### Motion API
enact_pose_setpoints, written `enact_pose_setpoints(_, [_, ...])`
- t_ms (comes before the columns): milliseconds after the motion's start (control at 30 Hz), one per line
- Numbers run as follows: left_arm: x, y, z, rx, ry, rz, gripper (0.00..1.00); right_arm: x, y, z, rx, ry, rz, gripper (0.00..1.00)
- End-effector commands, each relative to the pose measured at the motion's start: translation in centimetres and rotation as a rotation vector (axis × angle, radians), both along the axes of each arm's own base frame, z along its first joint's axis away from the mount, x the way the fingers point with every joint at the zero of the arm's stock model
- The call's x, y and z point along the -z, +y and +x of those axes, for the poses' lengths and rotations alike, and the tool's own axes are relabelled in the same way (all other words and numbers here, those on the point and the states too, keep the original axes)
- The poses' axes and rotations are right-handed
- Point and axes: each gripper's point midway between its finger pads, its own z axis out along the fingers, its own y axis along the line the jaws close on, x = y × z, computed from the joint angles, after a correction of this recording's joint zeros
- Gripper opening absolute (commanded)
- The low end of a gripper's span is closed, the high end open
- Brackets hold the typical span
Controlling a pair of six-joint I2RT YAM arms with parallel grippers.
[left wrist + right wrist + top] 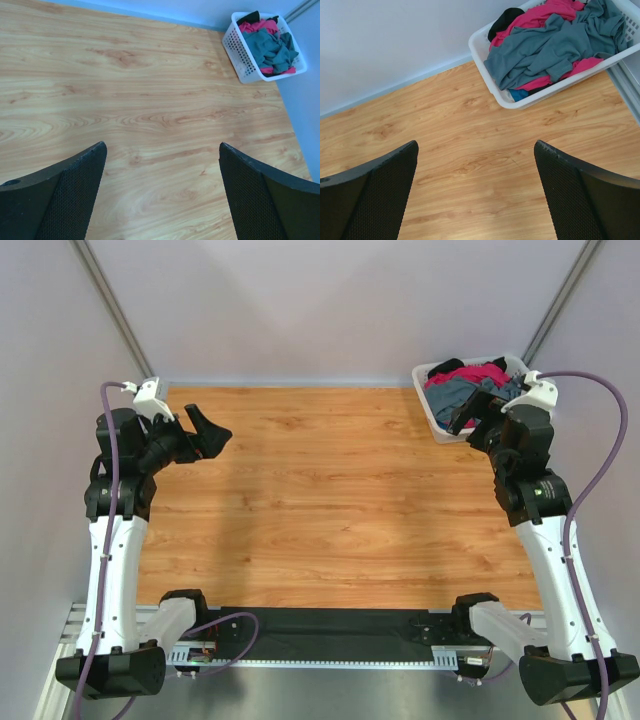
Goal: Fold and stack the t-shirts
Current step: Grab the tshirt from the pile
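The t-shirts lie crumpled in a white slatted basket [428, 400] at the table's back right. A slate blue-grey shirt [550, 50] is on top, a magenta-pink one [540, 15] is under and behind it, and a black one [506, 17] is at the far corner. The pile also shows in the top view [458, 392] and the left wrist view [267, 47]. My left gripper [212, 430] is open and empty above the table's back left [162, 144]. My right gripper [468, 412] is open and empty just in front of the basket [476, 142].
The wooden table [330, 490] spans the whole workspace. Pale walls close it in at the back and both sides, with slanted metal posts [110, 300] in the back corners. A black strip [330, 625] runs along the near edge between the arm bases.
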Motion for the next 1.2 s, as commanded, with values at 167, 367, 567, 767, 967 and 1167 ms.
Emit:
enact_pose_setpoints(167, [-0.8,-0.4,0.1,0.036,-0.035,-0.004,1.0,-2.0,-0.5,0.9,0.031,-0.062,0.004,1.0])
enact_pose_setpoints(367, [-0.8,-0.3,0.0,0.032,-0.034,-0.002,1.0,-2.3,-1.8,4.2,0.132,-0.037,-0.022,1.0])
enact_pose_setpoints(567, [-0.4,-0.4,0.3,0.034,-0.015,-0.01,1.0,-0.2,-3.9,10.0,0.246,0.088,-0.091,1.0])
enact_pose_setpoints(767, [0.4,0.4,0.8,-0.009,0.006,0.009,1.0,6.3,-7.6,17.0,0.295,0.168,-0.056,0.97])
enact_pose_setpoints(967, [1.1,1.3,1.3,-0.052,0.013,0.041,1.0,10.3,-13.2,22.4,0.322,0.213,0.024,0.88])
enact_pose_setpoints(1167, [1.7,1.6,1.6,-0.063,0.039,0.057,1.0,12.6,-14.0,26.2,0.267,0.233,-0.002,0.77])
